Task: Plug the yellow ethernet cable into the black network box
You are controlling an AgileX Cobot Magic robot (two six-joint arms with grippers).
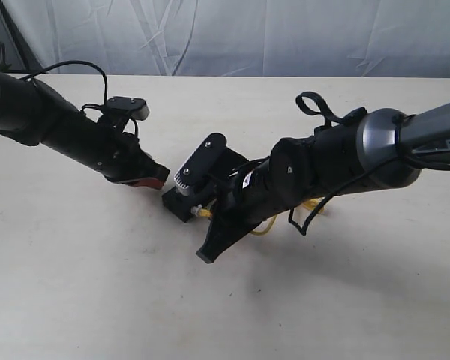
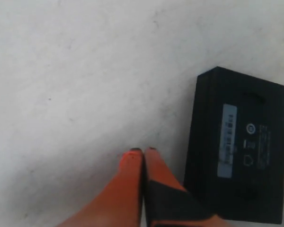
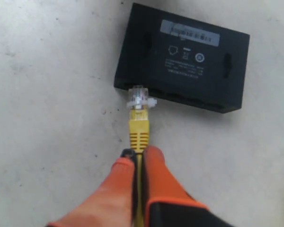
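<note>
The black network box (image 3: 182,56) lies flat on the table, label strip up; it also shows as the black network box (image 2: 236,172) and, mostly hidden by the right arm, as the black network box (image 1: 181,205). My right gripper (image 3: 138,152) is shut on the yellow ethernet cable (image 3: 138,127), just behind its yellow boot. The clear plug (image 3: 138,96) points at the box's port side, right at one corner, touching or nearly so. The cable's loop (image 1: 315,204) trails behind the right arm. My left gripper (image 2: 143,150) is shut and empty, beside the box.
The pale table top (image 1: 97,285) spreads all around the box. A white cloth backdrop (image 1: 232,34) hangs behind the far edge. Both black arms lean in over the middle, the right arm (image 1: 337,161) covering most of the box in the exterior view.
</note>
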